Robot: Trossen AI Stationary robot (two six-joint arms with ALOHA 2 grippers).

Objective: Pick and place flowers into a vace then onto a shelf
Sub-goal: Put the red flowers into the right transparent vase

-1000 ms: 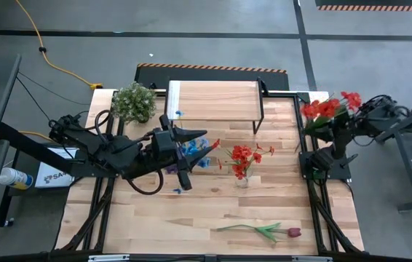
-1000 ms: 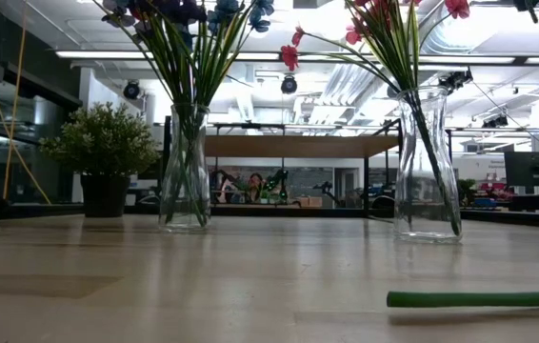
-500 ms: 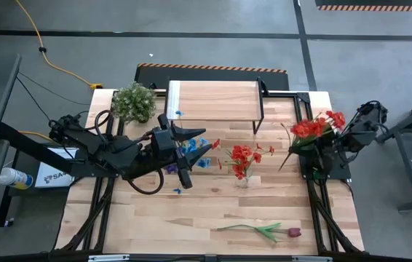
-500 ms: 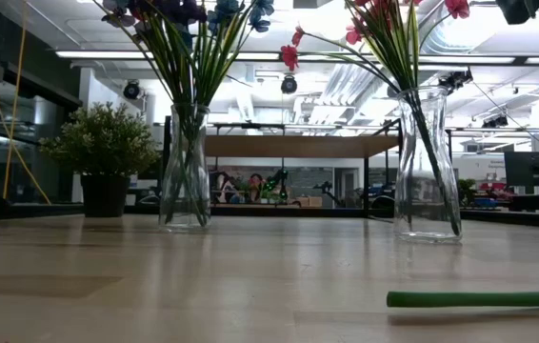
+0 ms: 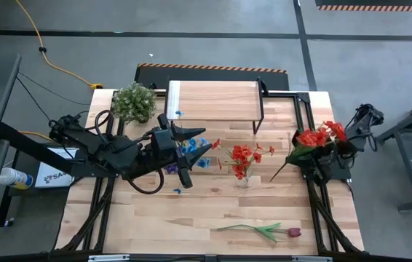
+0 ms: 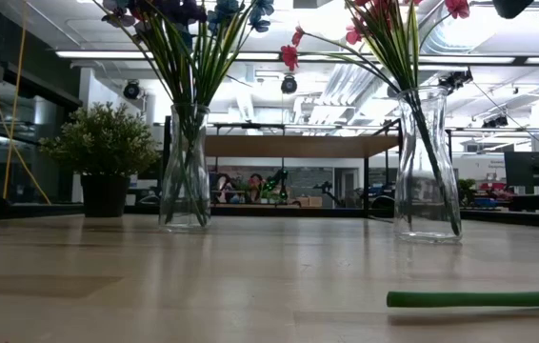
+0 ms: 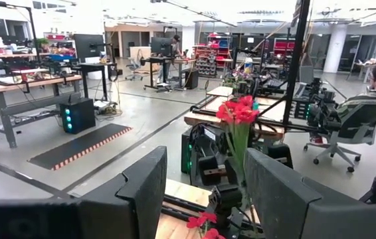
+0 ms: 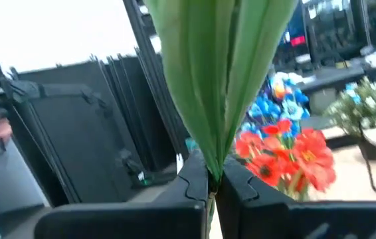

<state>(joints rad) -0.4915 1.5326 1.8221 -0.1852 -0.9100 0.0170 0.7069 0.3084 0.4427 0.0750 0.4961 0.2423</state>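
My right gripper point(image 5: 331, 145) hovers over the table's right edge, shut on a bunch of red flowers point(image 5: 315, 136). A glass vase of red flowers point(image 5: 242, 164) stands at the table's middle. Left of it stands a vase of blue and purple flowers point(image 6: 186, 167). My left gripper point(image 5: 199, 144) hangs level above the blue blooms, open, with nothing between its fingers point(image 7: 141, 192). A single red flower point(image 5: 264, 231) lies flat on the table near the front edge. The shelf point(image 5: 213, 100) stands on its black legs at the far edge. My right gripper pinches the bunch's green stems point(image 8: 212, 174) between its two fingers. The bunch is lifted clear of the table and slants. Its blooms point(image 5: 321, 135) sit over the right edge, and its free stem end point(image 5: 273, 177) points toward the table's middle.
A bushy pale-green plant point(image 5: 133, 102) in a dark pot stands at the far left corner. The right arm's base point(image 5: 326, 167) sits at the right edge. Bare tabletop point(image 5: 155, 218) shows along the near side.
My right gripper has come down and moved from the far right corner toward the near edge, carrying the red bunch. The bunch has tipped over, and its stem end has swung out toward the table's middle.
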